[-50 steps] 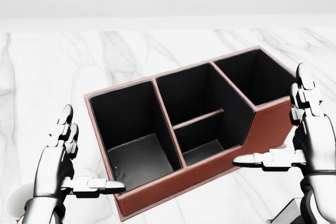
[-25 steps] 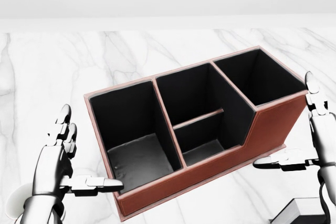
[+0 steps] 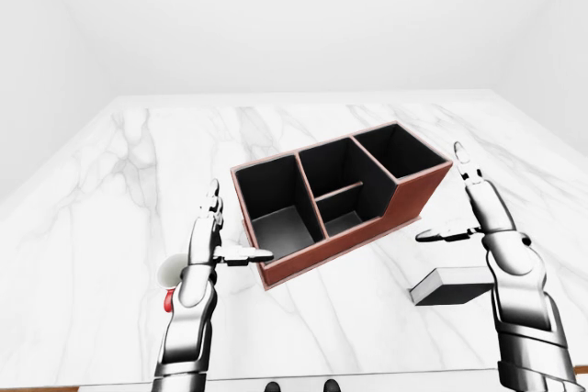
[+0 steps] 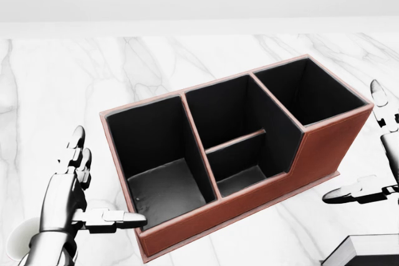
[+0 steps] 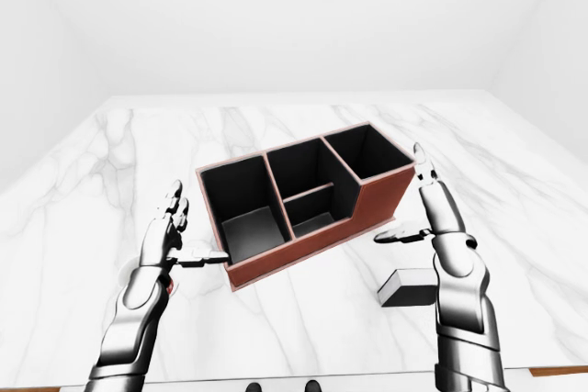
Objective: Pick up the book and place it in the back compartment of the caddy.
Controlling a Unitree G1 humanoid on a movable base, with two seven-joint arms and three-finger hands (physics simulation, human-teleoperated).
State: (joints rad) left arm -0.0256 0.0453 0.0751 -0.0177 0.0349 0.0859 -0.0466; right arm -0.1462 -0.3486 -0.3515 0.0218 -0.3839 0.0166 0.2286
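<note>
A brown leather caddy (image 3: 418,192) with black compartments lies at an angle on the white marble table (image 3: 110,199). The book (image 3: 455,285), grey with a dark spine, lies flat on the table to the right of and below the caddy; its corner also shows in the head view (image 4: 368,250). My right hand (image 3: 459,199) is open, fingers spread, above the book and just right of the caddy's right end. My left hand (image 3: 225,227) is open by the caddy's lower left corner, thumb pointing at its wall.
A small white and red object (image 3: 170,277) sits on the table behind my left hand. The table's near edge (image 3: 303,379) runs along the bottom of the left-eye view. White walls stand beyond the table.
My right hand has moved to the right, away from the caddy's right end, uncovering the book's corner in the head view. The left hand and the caddy have stayed put.
</note>
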